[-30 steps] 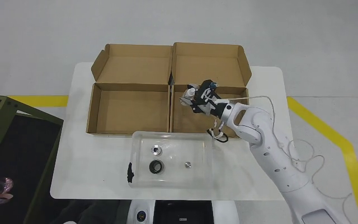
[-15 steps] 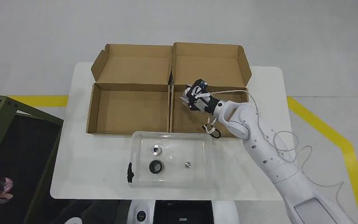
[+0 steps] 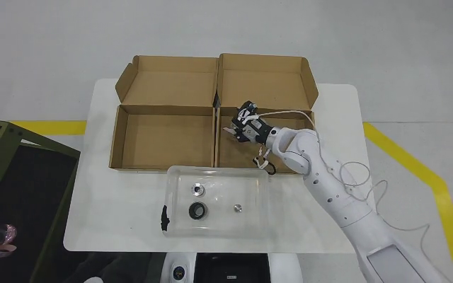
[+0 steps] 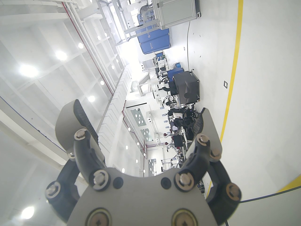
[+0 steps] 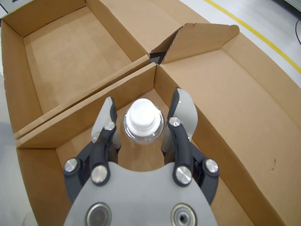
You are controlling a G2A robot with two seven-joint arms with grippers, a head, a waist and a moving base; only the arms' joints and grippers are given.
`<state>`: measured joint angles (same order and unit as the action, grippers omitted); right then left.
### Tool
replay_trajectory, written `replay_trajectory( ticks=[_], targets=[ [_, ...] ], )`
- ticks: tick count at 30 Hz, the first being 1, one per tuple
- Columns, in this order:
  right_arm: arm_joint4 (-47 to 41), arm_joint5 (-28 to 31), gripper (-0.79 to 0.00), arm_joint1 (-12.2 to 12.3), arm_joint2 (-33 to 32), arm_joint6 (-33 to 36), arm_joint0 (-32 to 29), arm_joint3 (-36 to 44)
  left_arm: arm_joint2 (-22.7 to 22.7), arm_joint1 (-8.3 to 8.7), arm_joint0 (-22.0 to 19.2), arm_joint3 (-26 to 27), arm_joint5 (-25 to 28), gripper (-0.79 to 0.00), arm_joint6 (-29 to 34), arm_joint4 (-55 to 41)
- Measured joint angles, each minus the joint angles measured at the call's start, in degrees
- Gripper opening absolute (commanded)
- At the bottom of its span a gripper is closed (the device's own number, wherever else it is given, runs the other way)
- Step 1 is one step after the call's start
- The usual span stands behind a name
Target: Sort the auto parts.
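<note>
My right gripper (image 5: 145, 101) is half open around a small part with a white cap and a clear round body (image 5: 143, 121). It is inside the right cardboard box (image 5: 235, 90), near the corner next to the left cardboard box (image 5: 70, 55). From above, the same gripper (image 3: 237, 129) is over the left end of the right box (image 3: 233, 152). A clear plastic tray (image 3: 170, 191) in front holds a silver part (image 3: 197, 189), a black ring (image 3: 197, 210) and a small metal piece (image 3: 238, 208). My left gripper (image 4: 140, 110) is open with nothing between its fingers, pointed away into the room.
Both boxes (image 3: 166, 138) stand side by side at the back of the white table (image 3: 99, 205), lids folded back. The left box holds nothing. A white cable (image 3: 294, 113) loops over the right box from the arm.
The right gripper has moved left and down with the part, from above the right box's back wall into its left end.
</note>
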<state>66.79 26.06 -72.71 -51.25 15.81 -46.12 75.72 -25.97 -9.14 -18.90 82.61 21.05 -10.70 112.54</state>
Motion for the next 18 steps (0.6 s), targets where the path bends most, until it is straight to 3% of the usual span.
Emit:
replay_trajectory(
  ticks=[7,18],
  targets=[
    [2.7,1.4,0.000,1.3,-3.4,2.8,-3.4,8.5,0.0,0.00,0.0,0.0,0.0,0.000,0.0,0.0],
    [3.0,7.5,0.000,3.8,-10.0,14.7,-10.6,25.6,0.0,0.00,0.0,0.0,0.0,0.000,0.0,0.0]
  ],
)
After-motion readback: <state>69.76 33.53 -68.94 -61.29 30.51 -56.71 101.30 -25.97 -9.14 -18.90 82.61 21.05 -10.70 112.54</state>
